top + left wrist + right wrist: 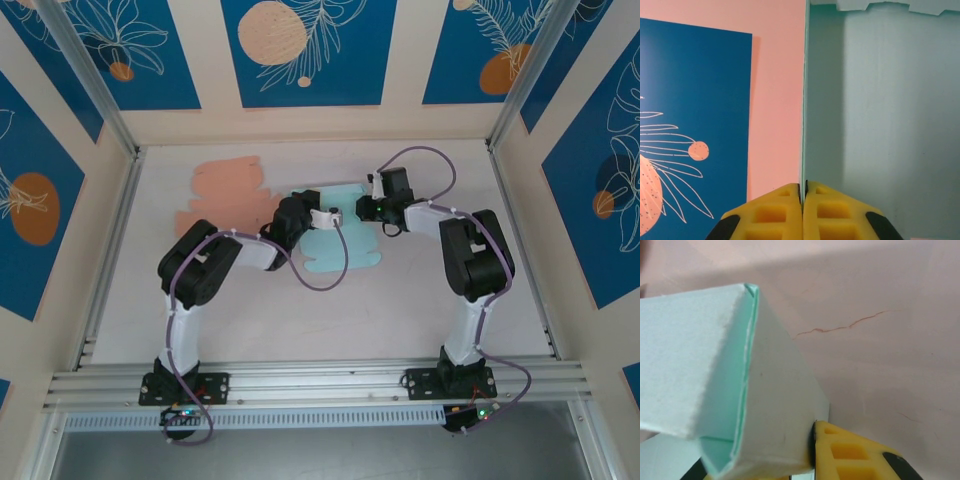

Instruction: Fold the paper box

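Observation:
The paper box (338,248) is a light teal cut sheet lying partly folded at the table's middle. My left gripper (322,216) reaches in from the left over its upper part. In the left wrist view the yellow fingers (775,215) are shut on the thin edge of an upright teal panel (880,110), and the left gripper (803,192) pinches that edge. My right gripper (366,208) meets the box from the right. Its one visible yellow finger (850,455) presses against a doubled-over teal flap (775,390); the other finger is hidden behind the flap. The right gripper (785,452) is closing on it.
A peach paper sheet (225,195) lies flat at the back left, just beyond the left arm. Walls with blue patterned panels (690,100) enclose the table (400,310) on three sides. Purple cables loop from both wrists over the box area.

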`<state>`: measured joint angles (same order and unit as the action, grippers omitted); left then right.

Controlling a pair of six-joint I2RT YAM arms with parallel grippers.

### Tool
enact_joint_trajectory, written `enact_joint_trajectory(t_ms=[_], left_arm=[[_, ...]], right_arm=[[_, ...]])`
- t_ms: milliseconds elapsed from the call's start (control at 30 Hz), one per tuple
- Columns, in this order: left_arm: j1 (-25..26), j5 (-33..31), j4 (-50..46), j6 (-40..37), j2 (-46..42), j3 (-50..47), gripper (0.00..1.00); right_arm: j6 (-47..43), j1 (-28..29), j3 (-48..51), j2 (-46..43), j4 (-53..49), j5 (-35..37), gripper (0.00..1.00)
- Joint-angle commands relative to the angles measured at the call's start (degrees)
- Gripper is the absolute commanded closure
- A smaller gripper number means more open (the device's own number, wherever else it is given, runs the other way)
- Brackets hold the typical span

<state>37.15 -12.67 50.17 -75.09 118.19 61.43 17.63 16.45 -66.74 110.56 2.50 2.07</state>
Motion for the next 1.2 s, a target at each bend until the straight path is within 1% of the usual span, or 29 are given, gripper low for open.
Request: enact_joint_trajectory(t_ms=[0,133,167,200,267,300,400,433,467,500,567,600,667,733,767,833,900,967,1067,1167], left_arm=[[1.09,3.22,-8.14,9.5,-4.94,0.36,0.71],[1.27,7.17,-12.96,19.09,-13.85,-1.64,0.37],[1.18,7.62,-13.86,21.63,-16.32,-2.2,0.3],[1.19,7.97,-14.17,23.59,-18.23,-2.88,0.26],[1.19,8.53,-14.59,28.18,-22.87,-4.54,0.15],[1.09,8.07,-14.95,30.29,-24.62,-5.01,0.11],[0.64,1.57,-17.78,40.32,-30.81,-5.84,0.06],[0.03,-1.35,-21.08,46.2,-33.16,-5.42,0.0],[-0.95,-3.08,-26.13,52.89,-35.58,-4.84,0.0],[-2.42,-3.49,-31.26,57.97,-37.57,-4.06,0.0],[-5.9,-2.16,-40.89,71.54,-41.6,-3.8,0.0],[-7.65,-0.73,-43.4,75.91,-42.98,-4.38,0.0],[-12.84,4.31,-47.63,84.99,-45.19,-6.12,0.0],[-17.65,12.21,-50.21,90.74,-45.95,-6.88,0.0],[-19.41,16.1,-50.59,92.51,-46.16,-7.17,0.0],[-21.04,22.76,-50.47,93.91,-45.84,-7.08,0.0],[-21.24,26.64,-50.56,94.21,-44.64,-5.98,0.0],[-21.26,29.02,-52.84,93.71,-42.21,-3.53,0.0],[-21.25,32.56,-55.35,93.02,-39.72,-1.5,0.0],[-21.24,33.8,-56.59,92.47,-38.77,-0.9,0.0]], right_arm=[[-0.79,2.05,0.78,-1.7,0.42,5.93,0.83],[-1.89,3.97,0.91,-2.6,-1.71,11.11,0.89],[-2.05,4.52,1.06,-2.98,-2.09,12.13,0.89],[-2.14,4.93,1.09,-3.38,-2.6,12.79,0.91],[-2.27,6.07,1.17,-4.56,-3.93,14.9,0.91],[-2.15,6.56,1.01,-5.11,-4.9,15.63,0.91],[-1.54,7.89,0.47,-7.24,-9.23,18.05,0.91],[-1.17,8.44,0.61,-8.18,-10.42,18.76,0.91],[-1.01,8.96,0.96,-9.12,-11.33,19.37,0.91],[-0.75,9.54,1.29,-10.09,-12.03,19.94,0.91],[-0.13,10.64,2.25,-12.15,-13.33,21.07,0.91],[0.18,11.16,2.69,-13.0,-13.84,21.33,0.91],[1.37,12.24,3.5,-15.37,-15.49,21.88,0.91],[2.35,13.45,4.04,-17.58,-17.06,22.57,0.91],[2.72,14.33,4.16,-18.55,-17.93,23.46,0.91],[3.44,15.58,4.1,-19.95,-19.88,24.94,0.91],[4.37,16.3,3.9,-20.8,-21.4,25.27,0.92],[5.39,16.84,3.66,-21.43,-22.64,25.46,0.94],[5.79,17.73,3.55,-21.8,-23.5,26.39,0.94],[6.35,17.93,3.22,-21.93,-24.25,26.9,0.94]])
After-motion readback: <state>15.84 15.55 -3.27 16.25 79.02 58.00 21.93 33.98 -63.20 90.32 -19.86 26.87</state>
